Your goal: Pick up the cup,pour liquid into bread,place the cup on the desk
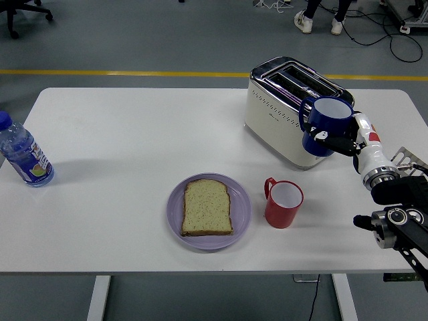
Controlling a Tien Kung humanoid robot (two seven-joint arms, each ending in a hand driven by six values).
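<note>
Dark fingers (326,139) of the robot's right hand (338,142) wrap around the lower body of a blue cup (324,125), pinching it firmly and holding it upright in the air, in front of the right end of the white toaster (287,107) and well to the right of the plate. The cup's mouth faces up, with its handle turned toward the toaster. The forearm runs down to the picture's lower right corner; the left arm is nowhere in sight.

Judging by how things lie, the pick-up is done, and the cup, level and away from the food, looks to be past the pour; whether any liquid reached the bread (207,206) cannot be told, since the slice shows no clear wetness. What remains is to set the cup down on the white bench (134,134), and there is free space to the right of the red mug (283,202).

The count: two cups, one blue in the hand and one red standing near the plate; one slice of bread on one lilac plate (242,210); one toaster; one water bottle (24,154) at the far left edge; one small metal rack (406,158) at the right edge.
</note>
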